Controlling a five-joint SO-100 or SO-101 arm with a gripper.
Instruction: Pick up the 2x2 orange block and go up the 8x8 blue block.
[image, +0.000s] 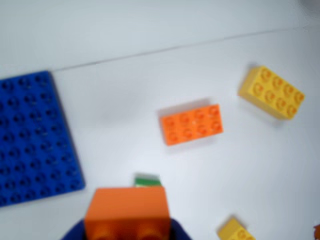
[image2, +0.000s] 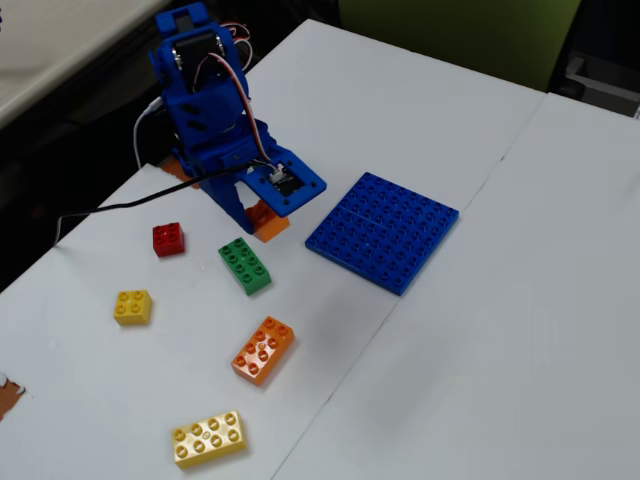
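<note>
1. 2x2 orange block (image: 127, 210) sits clamped in the pincer (image2: 262, 217), just off the table.
2. 8x8 blue block (image2: 383, 230) lies beside the pincer, well clear.
3. Risk: shallow grip; block could slip mid-transfer.

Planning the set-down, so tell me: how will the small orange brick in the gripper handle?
The small orange brick looks like rigid plastic, so it probably won't deform. Its smooth sides may slip. Flat and squat, it should sit on the blue baseplate without rolling.
</note>
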